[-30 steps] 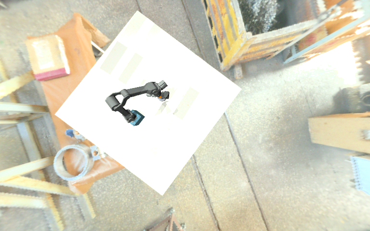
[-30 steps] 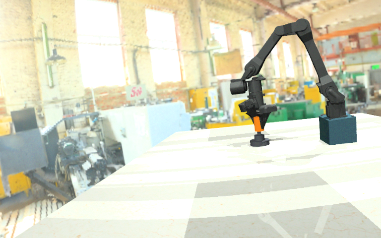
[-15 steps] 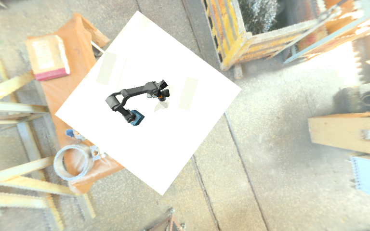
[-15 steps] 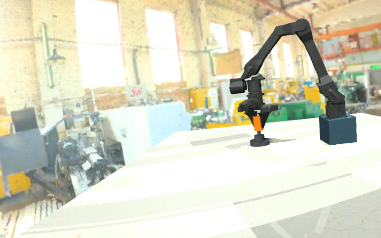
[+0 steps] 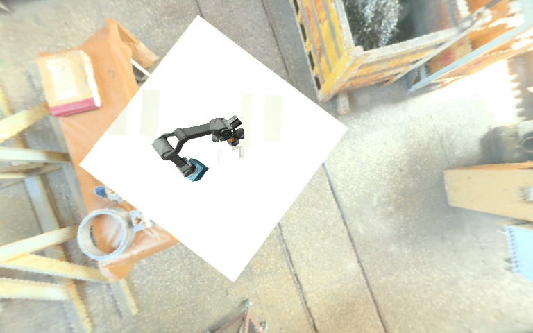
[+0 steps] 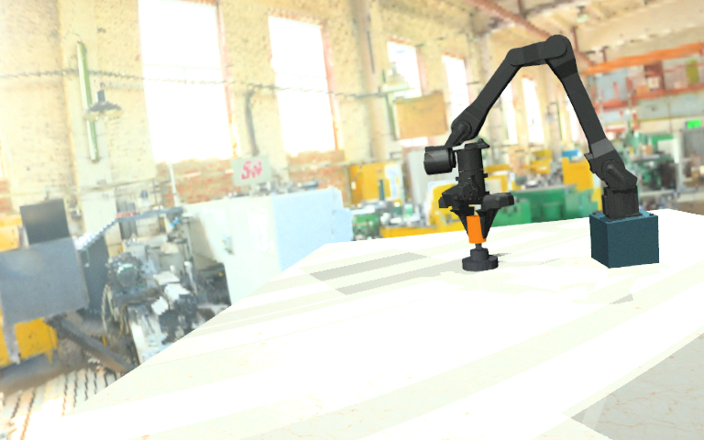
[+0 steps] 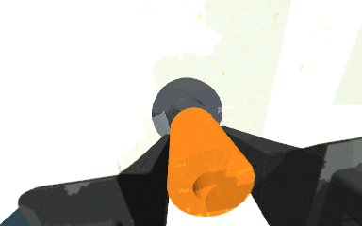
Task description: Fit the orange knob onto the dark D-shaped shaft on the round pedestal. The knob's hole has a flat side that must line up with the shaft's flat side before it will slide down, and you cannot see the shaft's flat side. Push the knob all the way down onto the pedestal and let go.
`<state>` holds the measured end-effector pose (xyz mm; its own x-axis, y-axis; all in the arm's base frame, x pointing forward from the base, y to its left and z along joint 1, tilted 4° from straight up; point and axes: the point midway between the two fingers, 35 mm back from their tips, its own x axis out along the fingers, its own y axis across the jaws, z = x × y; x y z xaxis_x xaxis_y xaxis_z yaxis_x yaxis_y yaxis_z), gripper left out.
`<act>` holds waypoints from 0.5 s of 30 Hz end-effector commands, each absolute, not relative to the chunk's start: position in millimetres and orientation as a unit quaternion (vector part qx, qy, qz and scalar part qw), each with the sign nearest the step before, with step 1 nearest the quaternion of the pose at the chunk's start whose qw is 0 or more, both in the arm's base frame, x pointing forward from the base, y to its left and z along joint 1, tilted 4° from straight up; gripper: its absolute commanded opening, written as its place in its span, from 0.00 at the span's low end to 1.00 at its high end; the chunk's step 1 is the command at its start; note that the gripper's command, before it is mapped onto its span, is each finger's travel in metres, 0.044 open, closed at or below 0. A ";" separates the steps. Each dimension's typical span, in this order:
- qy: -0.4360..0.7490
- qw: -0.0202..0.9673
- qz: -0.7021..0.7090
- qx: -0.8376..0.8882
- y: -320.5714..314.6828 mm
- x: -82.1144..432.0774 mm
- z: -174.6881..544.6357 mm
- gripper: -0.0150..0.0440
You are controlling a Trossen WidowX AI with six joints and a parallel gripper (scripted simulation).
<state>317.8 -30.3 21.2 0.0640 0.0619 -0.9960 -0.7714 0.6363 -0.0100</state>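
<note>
The orange knob (image 5: 232,139) (image 6: 475,229) (image 7: 200,141) is upright between the fingers of my gripper (image 6: 477,236) (image 7: 194,135), which is shut on it. The round dark pedestal (image 5: 234,143) (image 6: 479,262) (image 7: 185,89) stands on the table under the knob. In the exterior view a short piece of the dark shaft (image 6: 478,246) shows between the knob's lower end and the pedestal's raised middle. The knob is over the shaft and not down on the pedestal. Whether the shaft's tip is inside the hole is hidden, and so is its flat side.
The arm's blue base block (image 5: 199,169) (image 6: 624,241) stands on the white table (image 5: 235,235) (image 6: 389,352), to the right of the pedestal in the exterior view. Pale grey patches lie across the table top. The workshop surroundings are beyond the table's edges.
</note>
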 end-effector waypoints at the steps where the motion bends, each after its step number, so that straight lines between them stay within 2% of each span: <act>1: 0.608 0.669 0.314 -0.291 -29.4 316.5 20.7 0.25; 10: 0.607 0.667 0.316 -0.294 -28.9 313.1 25.7 0.25; 15: 0.580 0.642 0.364 -0.346 -28.9 313.0 27.0 0.25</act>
<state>312.5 -29.3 23.1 0.0546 0.0631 -0.9965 -0.8264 0.5630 -0.0096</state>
